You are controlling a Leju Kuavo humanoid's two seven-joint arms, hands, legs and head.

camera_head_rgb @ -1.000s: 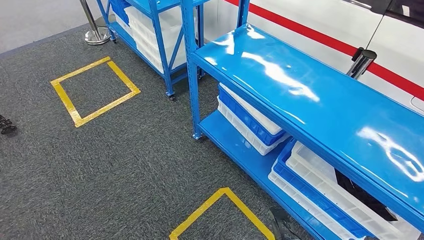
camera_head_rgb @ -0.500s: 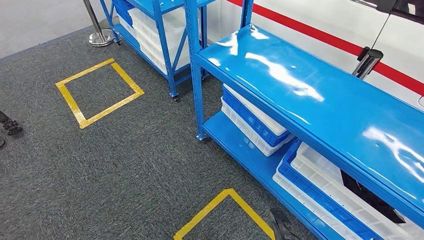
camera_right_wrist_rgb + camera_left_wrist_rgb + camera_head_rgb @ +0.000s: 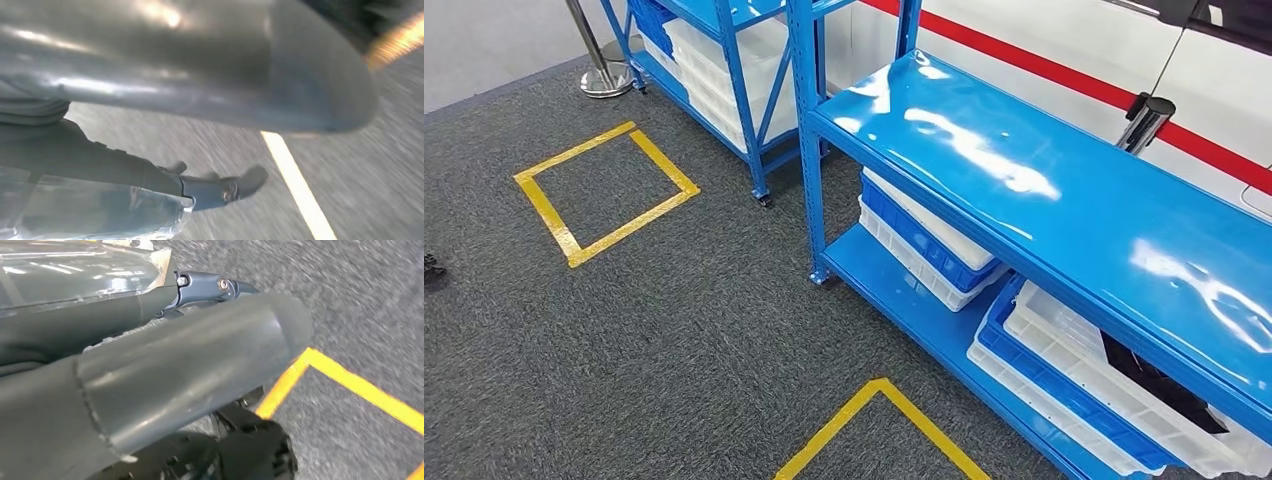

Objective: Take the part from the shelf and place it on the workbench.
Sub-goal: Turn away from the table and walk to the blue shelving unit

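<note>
The dark part (image 3: pixel 1159 385) lies in a white bin (image 3: pixel 1124 400) on the lower shelf (image 3: pixel 894 300), ahead and nearer the right hand (image 3: pixel 215 192), which is open.

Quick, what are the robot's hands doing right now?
Left hand: holds nothing that I can see; it is open.
Right hand: the same, though blurred.

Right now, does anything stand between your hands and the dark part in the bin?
Yes: the blue shelf top overhangs the white bin holding the dark part, covering it from above; the aisle side looks clear.
</note>
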